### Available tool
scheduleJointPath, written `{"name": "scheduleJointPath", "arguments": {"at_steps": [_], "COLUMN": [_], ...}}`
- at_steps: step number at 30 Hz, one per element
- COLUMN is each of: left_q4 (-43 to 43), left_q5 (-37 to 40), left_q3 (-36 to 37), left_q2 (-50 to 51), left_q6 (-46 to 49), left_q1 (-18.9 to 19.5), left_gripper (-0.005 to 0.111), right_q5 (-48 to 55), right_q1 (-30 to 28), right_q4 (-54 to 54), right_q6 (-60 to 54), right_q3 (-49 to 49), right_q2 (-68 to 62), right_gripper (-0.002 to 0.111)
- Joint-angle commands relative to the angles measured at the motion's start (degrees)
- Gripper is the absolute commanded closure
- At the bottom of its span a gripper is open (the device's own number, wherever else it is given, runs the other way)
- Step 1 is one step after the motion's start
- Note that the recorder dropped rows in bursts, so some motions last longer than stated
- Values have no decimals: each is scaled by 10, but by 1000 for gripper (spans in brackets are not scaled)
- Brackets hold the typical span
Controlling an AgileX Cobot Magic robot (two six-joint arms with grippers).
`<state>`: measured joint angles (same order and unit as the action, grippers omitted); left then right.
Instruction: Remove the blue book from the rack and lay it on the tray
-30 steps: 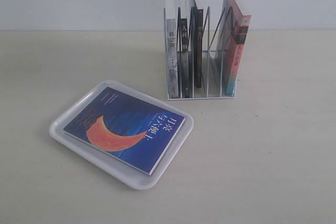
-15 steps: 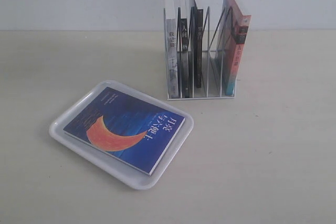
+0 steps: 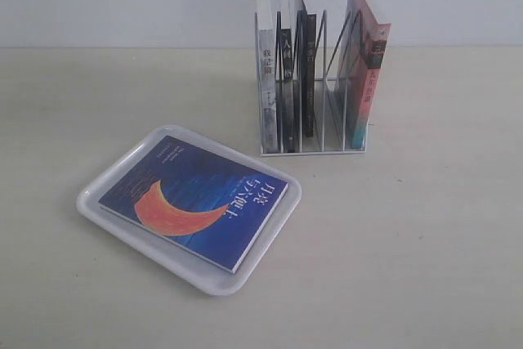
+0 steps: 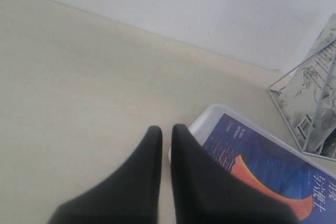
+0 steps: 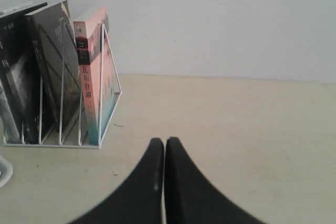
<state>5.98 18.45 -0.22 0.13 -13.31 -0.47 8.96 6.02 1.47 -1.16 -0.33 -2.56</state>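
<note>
Read as partial in the left wrist view: dark blue paperback with orange-red crescent (image 4: 262, 167) and glossy white plastic tray (image 4: 209, 116), cropped at frame edge, overlapped by black left gripper (image 4: 166, 129). Treat small cover print (image 3: 167, 149) as illegible.

On the bench (image 3: 425, 243), the tray (image 3: 90, 202) sits front-left, with one book (image 3: 192, 202) lying flat inside it. The rack (image 3: 315, 150) stands behind it to the right, apart from the tray. It holds upright books (image 3: 286, 79), most in its left slots and one at its right end.

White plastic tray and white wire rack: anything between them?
Nothing. Exterior view shows bare beige tabletop between the glossy white plastic tray and the white wire rack.
</note>
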Motion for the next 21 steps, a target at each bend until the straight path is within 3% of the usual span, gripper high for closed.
{"name": "scheduleJointPath", "arguments": {"at_steps": [1,21], "left_q4": [3,3], "left_q5": [-5,-5], "left_q3": [2,2], "left_q2": [-1,-1], "left_q6": [3,3], "left_q1": [-2,-2], "left_gripper": [101,101], "right_q5": [73,102], "right_q1": [-3,-2], "right_q4": [-15,-15], "right_q6": [-10,8], "right_q3": [3,3], "right_q2": [26,26], "right_gripper": [108,108]}}
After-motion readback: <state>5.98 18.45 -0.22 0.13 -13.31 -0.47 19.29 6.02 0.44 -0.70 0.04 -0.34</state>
